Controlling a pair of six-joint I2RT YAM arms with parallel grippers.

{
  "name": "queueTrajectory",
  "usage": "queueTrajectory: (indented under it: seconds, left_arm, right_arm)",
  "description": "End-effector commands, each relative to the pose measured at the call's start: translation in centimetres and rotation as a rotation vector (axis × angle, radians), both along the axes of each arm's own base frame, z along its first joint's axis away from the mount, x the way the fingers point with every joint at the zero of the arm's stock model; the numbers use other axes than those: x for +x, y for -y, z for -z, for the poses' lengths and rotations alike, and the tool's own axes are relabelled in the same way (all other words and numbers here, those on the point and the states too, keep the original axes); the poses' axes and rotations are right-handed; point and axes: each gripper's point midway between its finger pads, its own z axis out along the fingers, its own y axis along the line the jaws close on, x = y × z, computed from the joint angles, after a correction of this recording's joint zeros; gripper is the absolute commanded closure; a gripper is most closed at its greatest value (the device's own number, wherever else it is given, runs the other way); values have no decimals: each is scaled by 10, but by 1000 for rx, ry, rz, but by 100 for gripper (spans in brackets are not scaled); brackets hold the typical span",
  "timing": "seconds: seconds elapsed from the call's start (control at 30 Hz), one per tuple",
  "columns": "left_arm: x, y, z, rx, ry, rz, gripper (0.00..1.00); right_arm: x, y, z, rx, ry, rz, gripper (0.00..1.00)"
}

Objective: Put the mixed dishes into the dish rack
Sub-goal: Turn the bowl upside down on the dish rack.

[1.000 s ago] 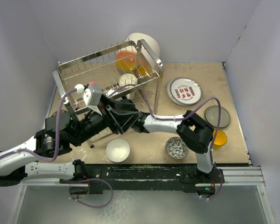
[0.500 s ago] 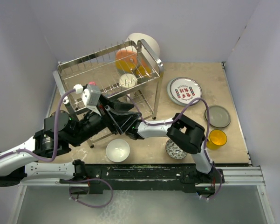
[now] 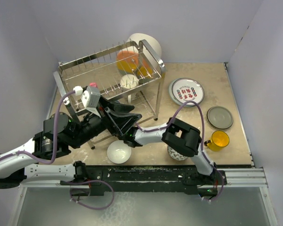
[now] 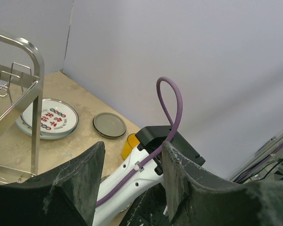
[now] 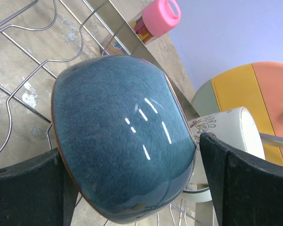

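Dark blue bowl tipped up on its edge, glazed underside toward the right wrist camera, resting on the wires of the dish rack — apparently the lower tier. Right gripper straddling it, jaws spread wide, one finger at each flank; firm grip or mere nearness, impossible to tell from either view. Left gripper open and empty, hanging just beside the right arm at the front of the rack.

Likely trouble, offered as judgement only:

- Rolling. Round bowl on edge, thin wires beneath, nothing visibly wedging it. Once free, liable to rock, topple flat or slide off toward the table.
- Dragging. Finger close against the rim, so some chance of hooking the bowl on withdrawal and pulling it out again. Safer to back straight out along the line of approach.
- Knocking. Mug with a cartoon print just beside the bowl's far side — one tip that way and a clink or a chip.
- Tangling. Both arms crowded into one spot, purple cable looping loose off the right arm. Risk of a snag on the wires or an arm-to-arm bump on retreat.
- Sweeping. Right arm low over the small grey-patterned bowl and near the white bowl. One careless swing back, and either shoved across the table.
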Motion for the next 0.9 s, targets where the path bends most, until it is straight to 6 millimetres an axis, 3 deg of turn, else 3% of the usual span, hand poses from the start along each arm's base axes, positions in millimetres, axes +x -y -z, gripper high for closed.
queueTrajectory:
  seconds: [0.0, 0.27, 0.47, 0.7, 0.87]
  left_arm:
    - [-3, -8, -14, -58, -1, 4, 45]
    - [-5, -11, -12, -64, -7, 13, 45]
    - [-7, -9, -10, -59, -13, 26, 45]
    - [-8, -9, -11, -58, -15, 30, 45]
    - [-9, -9, -9, -55, -18, 33, 45]
  right_arm:
    - [3, -9, -56, 136, 59, 10, 0]
    - [-30, -24, -62, 65, -36, -165, 0]
    - [-36, -25, -66, 30, -60, -210, 0]
    - [-65, -35, -49, -55, -215, -364, 0]
    - [-75, -36, -46, -99, -241, -421, 0]
